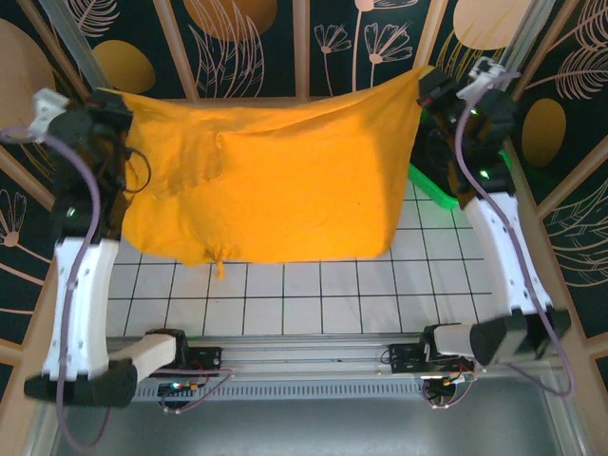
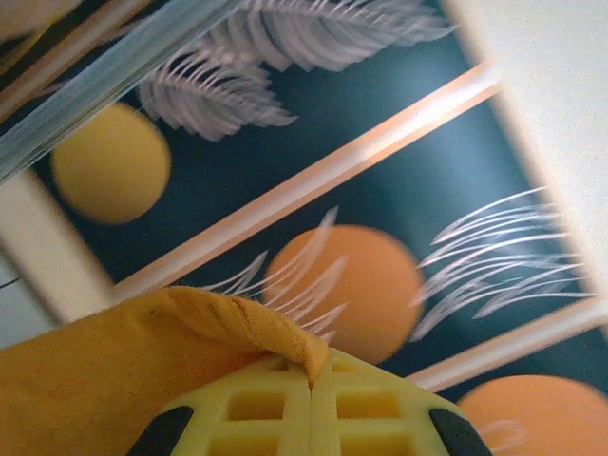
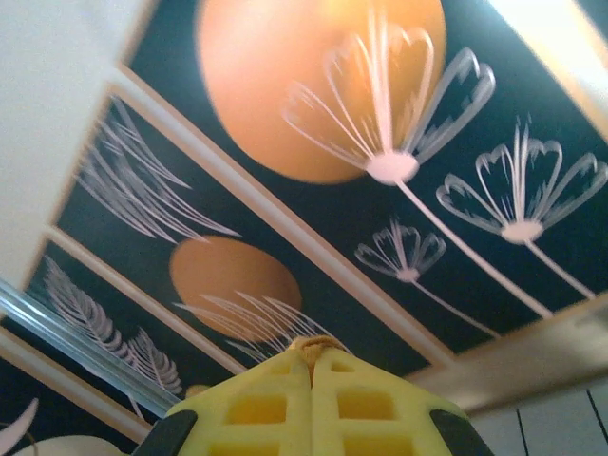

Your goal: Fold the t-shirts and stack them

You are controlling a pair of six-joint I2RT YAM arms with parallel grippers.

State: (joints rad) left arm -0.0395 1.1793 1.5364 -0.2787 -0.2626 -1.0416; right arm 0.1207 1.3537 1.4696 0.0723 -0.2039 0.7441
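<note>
Two robot arms held an orange-yellow t-shirt (image 1: 285,190) spread in the air above the gridded table (image 1: 285,304). The left gripper (image 1: 119,106) pinched one upper corner and the right gripper (image 1: 432,90) the other, the two well apart, so the cloth hung between them like a banner. Whether its lower hem brushed the white squares could not be told from above. In the left wrist view, the left gripper (image 2: 311,366) had its yellow fingers pressed together on a rolled edge of the shirt (image 2: 114,380). In the right wrist view, the right gripper (image 3: 312,353) was likewise closed, with a sliver of orange cloth (image 3: 310,343) showing at the tips. A green basket (image 1: 429,195) stood at the table's right side, partly hidden behind the cloth and the right arm. The step in hand looked to be the spreading of the shirt ahead of any fold, and no fold had been made. The next move appeared to call for both arms to come down together with the top edge held taut, laying the shirt flat on the grid and clear of the basket. The bunched folds near the left side would need to settle smooth, and both grips would need to hold until the cloth lay on the table.
</note>
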